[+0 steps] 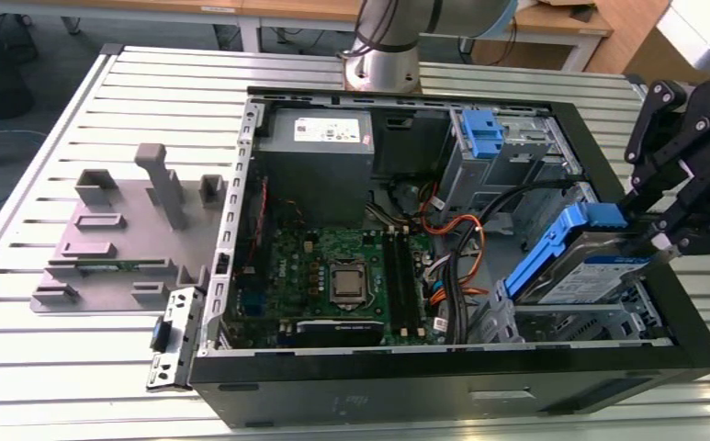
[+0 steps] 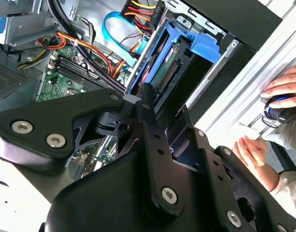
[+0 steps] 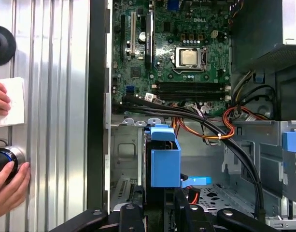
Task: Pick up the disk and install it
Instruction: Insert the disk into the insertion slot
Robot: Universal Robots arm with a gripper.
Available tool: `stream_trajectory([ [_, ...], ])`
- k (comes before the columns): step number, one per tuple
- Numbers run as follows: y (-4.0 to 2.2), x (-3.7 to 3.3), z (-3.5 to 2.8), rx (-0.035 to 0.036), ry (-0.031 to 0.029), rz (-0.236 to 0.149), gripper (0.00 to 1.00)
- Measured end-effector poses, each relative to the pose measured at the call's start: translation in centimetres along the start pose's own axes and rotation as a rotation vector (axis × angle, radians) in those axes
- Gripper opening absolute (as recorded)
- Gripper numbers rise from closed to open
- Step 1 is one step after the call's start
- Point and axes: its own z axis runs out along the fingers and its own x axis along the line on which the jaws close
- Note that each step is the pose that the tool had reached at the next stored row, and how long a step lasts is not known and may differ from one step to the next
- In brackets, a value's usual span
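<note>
While poised over the open case point(image 1: 453, 395), grips narrow: pincer point(image 1: 659, 243) closed on the disk point(image 1: 600, 266), clamping the end nearest the wrist. Holds the disk tilted, label face up in the exterior view, blue rail point(image 1: 536, 262) sloping down and away from the pincer into the case. Lower end dipped into the drive bay point(image 1: 575, 323) just below the pincer, not lying flat; cannot tell whether touching the bay's metal. Beyond the disk's far end, black and orange cables point(image 1: 467, 241), then the motherboard point(image 1: 330, 276) farther off. Farther still from the pincer, a bare blue bracket point(image 1: 483, 136) in the upper cage and a grey power supply point(image 1: 318, 133). Well apart, past the case's far wall, a grey fixture point(image 1: 122, 230) on the slatted table point(image 1: 36, 358). Seen edge-on in the first wrist view, straight ahead of the fingers point(image 3: 185, 213). Outside the case wall, off to the pincer's side, a person's hands: one hand point(image 3: 10, 186) on a dark knob point(image 3: 3, 158), another on white paper point(image 3: 15, 101).
</note>
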Motion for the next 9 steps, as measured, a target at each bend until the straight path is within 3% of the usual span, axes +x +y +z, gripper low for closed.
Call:
stream_trajectory([
  [9, -0.02, 0.04, 0.50, 0.0000, -0.0003, 0.000, 0.35],
])
